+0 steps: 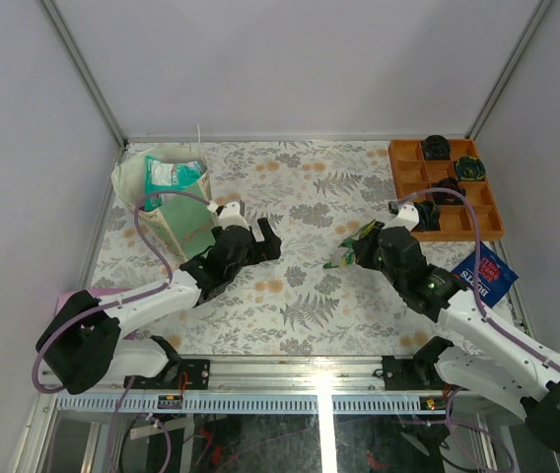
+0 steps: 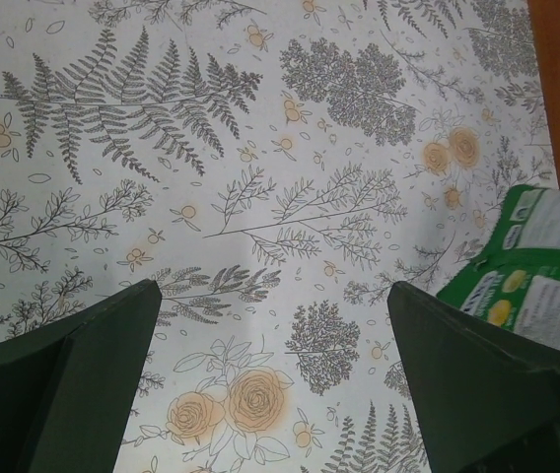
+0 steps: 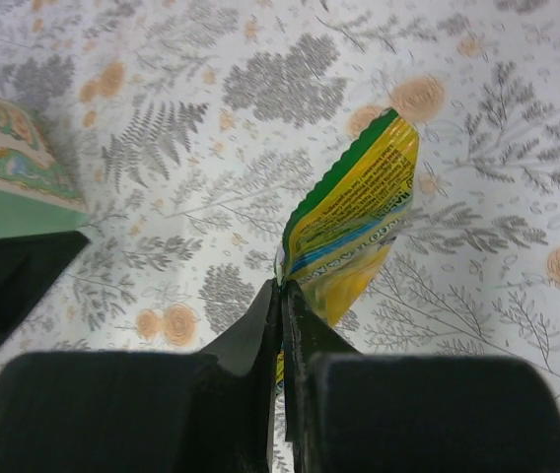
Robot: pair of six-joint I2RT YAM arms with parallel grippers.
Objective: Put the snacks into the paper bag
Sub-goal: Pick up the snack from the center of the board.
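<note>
While the paper bag [image 1: 187,229] holds packets [image 1: 172,175], dark objects [image 1: 436,148] occupy the tray [image 1: 408,178].

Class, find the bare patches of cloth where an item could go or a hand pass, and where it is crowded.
Free: the far strip between bag and tray; the near cloth between the left arm and right arm. Crowded: mid-table, where the left end effector faces the right end effector gripping a packet; the right edge, tray to crisp bag.

Green-yellow packet [image 3: 354,212] held aloft; paper bag [image 1: 187,219] stands open.
</note>
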